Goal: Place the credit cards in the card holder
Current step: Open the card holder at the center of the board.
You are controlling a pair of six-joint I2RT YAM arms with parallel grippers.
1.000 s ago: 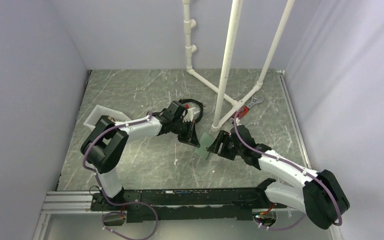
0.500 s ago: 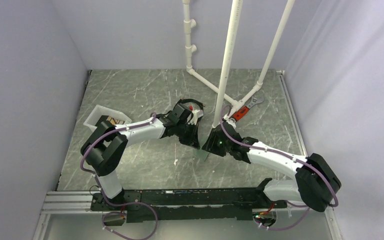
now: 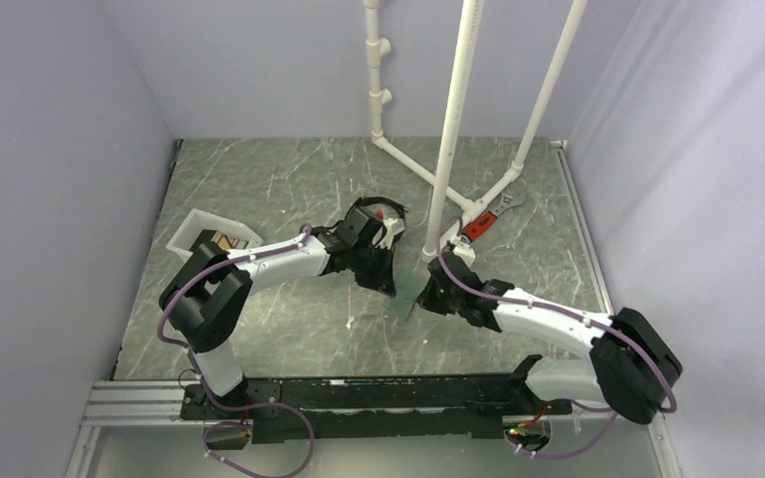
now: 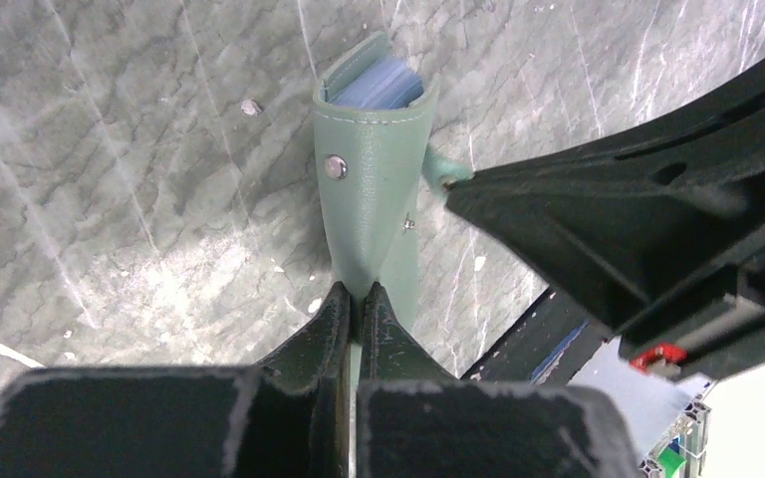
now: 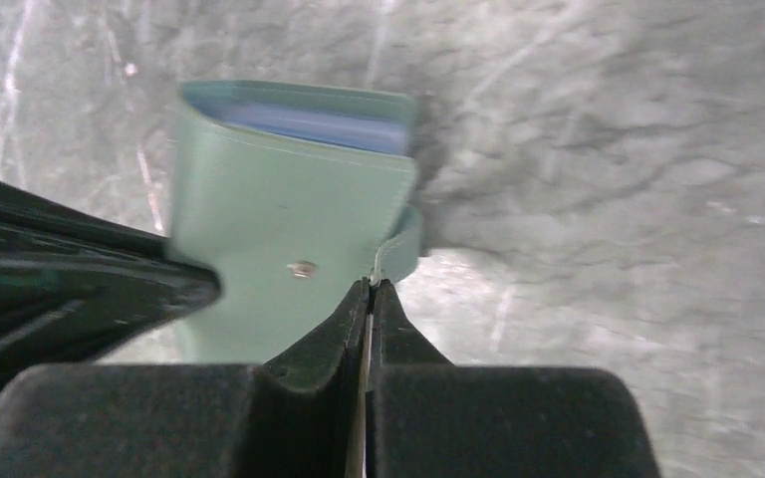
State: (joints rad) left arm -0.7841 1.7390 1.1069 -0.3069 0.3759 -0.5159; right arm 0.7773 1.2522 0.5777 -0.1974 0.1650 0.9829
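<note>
**Both grippers on the card holder, strap to my right**

My left gripper is pinched fully together on the near edge of the card holder. The holder's long axis runs away from that gripper toward 12 o'clock, with its blue-lined mouth at the far end. My right gripper is also closed tight, on what looks like the end of the snap strap at the holder's side. From there the holder's body lies toward 10 o'clock.

Overhead, the holder hangs between the two grippers at the middle of the surface; I cannot tell whether it touches. I judge the next move turns on strap and body being in separate grips, so drawing them apart should open it.

The credit cards sit in a white tray at about 9 o'clock of the holder, well apart from it and nearer my left arm. Only the overhead view shows the tray. Only the wrist views show what each grip bites.
</note>
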